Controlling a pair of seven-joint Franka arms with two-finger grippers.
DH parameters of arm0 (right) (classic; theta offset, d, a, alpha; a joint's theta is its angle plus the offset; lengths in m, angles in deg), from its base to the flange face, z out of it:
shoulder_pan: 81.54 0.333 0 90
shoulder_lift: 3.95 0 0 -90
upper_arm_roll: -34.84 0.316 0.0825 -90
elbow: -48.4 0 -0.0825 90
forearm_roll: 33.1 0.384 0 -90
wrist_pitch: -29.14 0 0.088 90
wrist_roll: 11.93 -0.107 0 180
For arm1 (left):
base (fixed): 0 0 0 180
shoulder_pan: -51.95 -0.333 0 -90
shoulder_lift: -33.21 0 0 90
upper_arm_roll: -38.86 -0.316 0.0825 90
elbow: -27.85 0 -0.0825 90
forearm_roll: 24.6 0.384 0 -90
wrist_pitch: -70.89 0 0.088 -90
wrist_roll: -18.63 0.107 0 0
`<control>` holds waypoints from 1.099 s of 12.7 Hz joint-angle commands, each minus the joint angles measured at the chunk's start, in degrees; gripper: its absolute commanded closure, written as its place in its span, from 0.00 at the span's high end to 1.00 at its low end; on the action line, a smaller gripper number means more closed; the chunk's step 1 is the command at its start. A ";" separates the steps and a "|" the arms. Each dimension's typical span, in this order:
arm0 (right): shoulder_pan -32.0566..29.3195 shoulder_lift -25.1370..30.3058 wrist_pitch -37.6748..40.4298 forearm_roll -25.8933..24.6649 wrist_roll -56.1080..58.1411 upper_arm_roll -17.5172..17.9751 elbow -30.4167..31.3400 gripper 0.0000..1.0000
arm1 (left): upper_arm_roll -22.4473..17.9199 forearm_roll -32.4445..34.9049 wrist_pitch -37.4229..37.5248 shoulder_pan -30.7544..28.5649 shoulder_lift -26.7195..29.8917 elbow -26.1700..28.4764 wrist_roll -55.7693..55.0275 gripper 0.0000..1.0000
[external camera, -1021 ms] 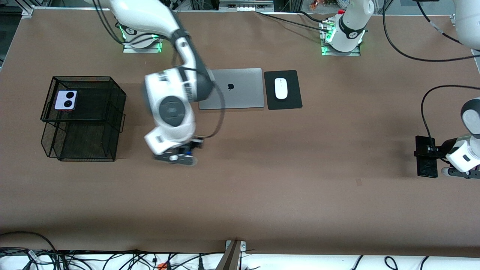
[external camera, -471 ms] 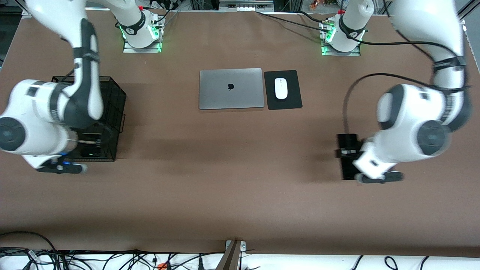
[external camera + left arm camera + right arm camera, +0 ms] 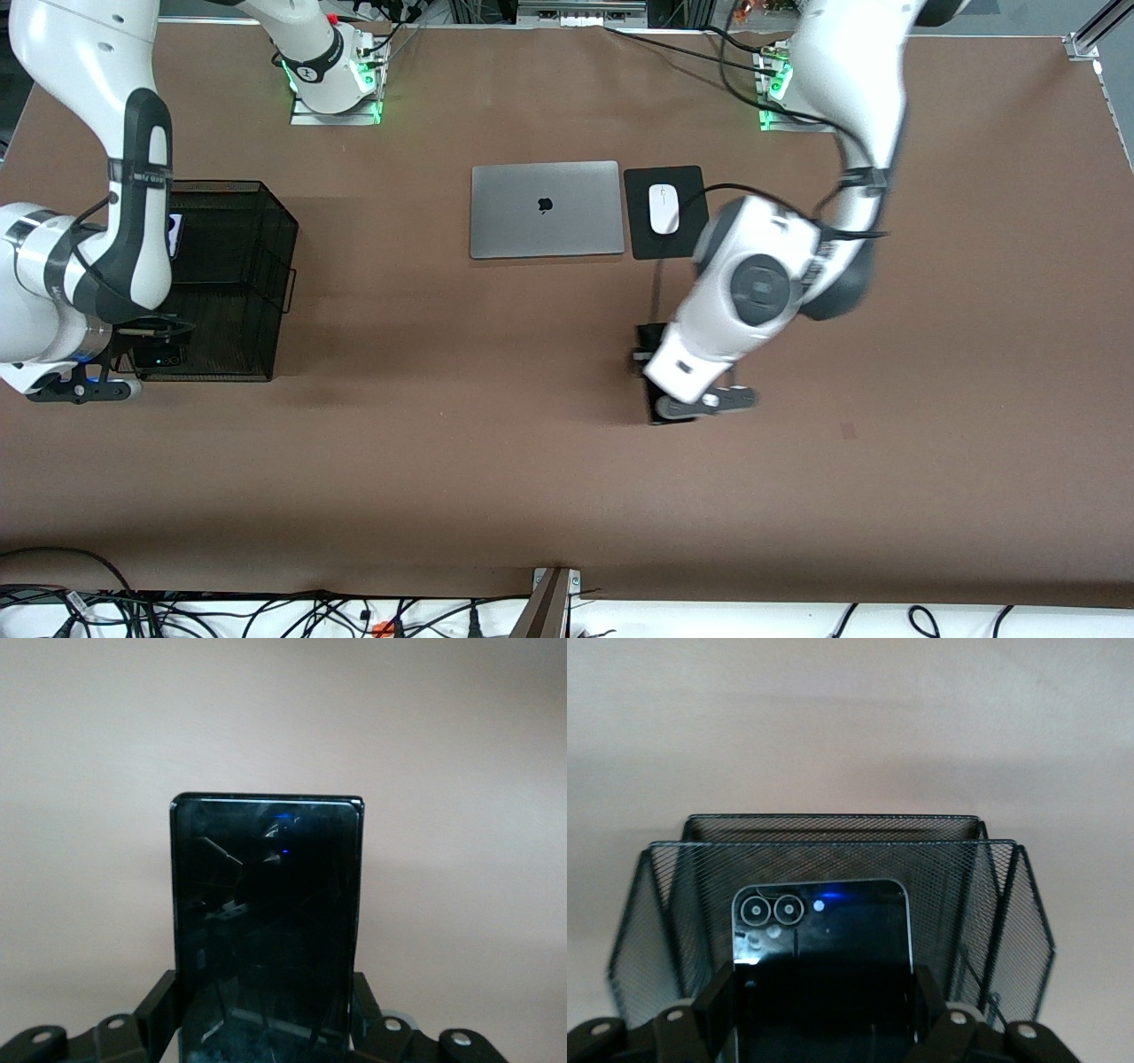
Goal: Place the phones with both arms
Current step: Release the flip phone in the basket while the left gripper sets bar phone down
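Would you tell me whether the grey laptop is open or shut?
Shut: the laptop lies flat on the table, its lid down with the logo facing up.

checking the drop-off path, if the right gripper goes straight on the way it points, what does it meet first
Probably the black mesh basket: the right gripper, shut on a black phone, points straight at the basket's nearest wall. How close it is cannot be judged.
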 commanded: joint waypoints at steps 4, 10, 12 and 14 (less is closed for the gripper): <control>-1.71 -1.75 -2.10 6.45 0.81 0.54 3.52 0.12 | -1.43 -1.27 -8.56 8.54 -14.38 -9.40 -6.43 0.09; -2.41 -3.69 -1.14 8.13 0.55 0.62 3.34 0.99 | -1.43 -1.27 -10.13 10.75 -17.22 -11.36 -11.78 0.10; -1.97 -3.51 -0.44 8.13 0.46 0.54 2.99 1.00 | -1.43 -1.27 -12.51 11.19 -18.62 -11.62 -17.74 0.17; -1.18 -3.07 4.11 7.95 -0.15 0.54 -0.24 1.00 | -1.51 -0.74 -12.69 11.19 -18.80 -11.62 -18.30 0.17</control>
